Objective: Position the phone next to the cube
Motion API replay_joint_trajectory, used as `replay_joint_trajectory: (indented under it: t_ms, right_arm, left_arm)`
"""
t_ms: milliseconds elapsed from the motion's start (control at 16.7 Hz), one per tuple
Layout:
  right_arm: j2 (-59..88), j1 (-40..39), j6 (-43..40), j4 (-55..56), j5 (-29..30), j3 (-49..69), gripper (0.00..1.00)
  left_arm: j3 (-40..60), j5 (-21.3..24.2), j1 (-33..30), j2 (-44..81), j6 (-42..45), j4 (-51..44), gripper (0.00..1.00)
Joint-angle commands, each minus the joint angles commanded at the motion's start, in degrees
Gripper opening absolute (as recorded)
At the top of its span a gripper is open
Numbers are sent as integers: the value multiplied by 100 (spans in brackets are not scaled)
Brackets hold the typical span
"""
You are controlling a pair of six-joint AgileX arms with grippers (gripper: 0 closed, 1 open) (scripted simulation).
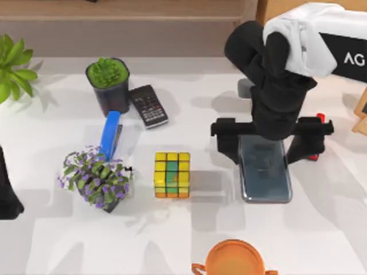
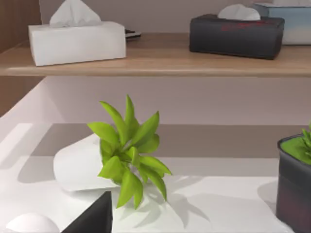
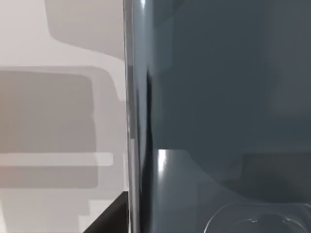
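**My right claw is holding the phone**

The phone [image 1: 265, 172] is in my right claw, above the white tabletop [image 1: 321, 229], to the right of the cube [image 1: 172, 175]. There is a gap between them, so they are near but not touching.

My right claw [image 1: 269, 150] holds the far end of the phone. Its two fingers stand wide apart, one on each long side of the phone. It is gripping the phone by its two long edges. In the right wrist view the dark shiny screen [image 3: 218, 107] is very close.

I think the phone will be tricky. It is thin, flat and stiff, and it looks smooth like glass, so it could slip. It does not look heavy. There is not much edge to catch, because it is so thin. I would keep pinching it across its narrow width, on the two long edges, and squeeze gently. I would not press on the screen.

My left arm [image 1: 8, 192] is parked at the left edge of the tabletop. I cannot tell if its claw is shut or not.
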State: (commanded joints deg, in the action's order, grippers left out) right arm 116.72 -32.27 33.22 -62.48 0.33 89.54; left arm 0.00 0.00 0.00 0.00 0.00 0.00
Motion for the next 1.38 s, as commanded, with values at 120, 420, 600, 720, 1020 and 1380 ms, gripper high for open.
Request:
replay_joint_trajectory:
  t_ms: [120, 420, 600, 720, 1020, 1380]
  right_arm:
    - [0, 0, 0, 0, 0, 0, 0]
    - [-27, 27, 11, -6, -1, -9, 0]
    - [-78, 30, 38, -60, 9, 24, 0]
    - [-135, 30, 62, -111, 22, 59, 0]
    - [-343, 24, 124, -256, 70, 168, 0]
    - [-660, 13, 188, -372, 129, 294, 0]
  left_arm:
    - [0, 0, 0, 0, 0, 0, 100]
    - [0, 0, 0, 0, 0, 0, 100]
    - [0, 0, 0, 0, 0, 0, 100]
    - [0, 0, 0, 0, 0, 0, 100]
    - [0, 0, 0, 0, 0, 0, 100]
    - [0, 0, 0, 0, 0, 0, 100]
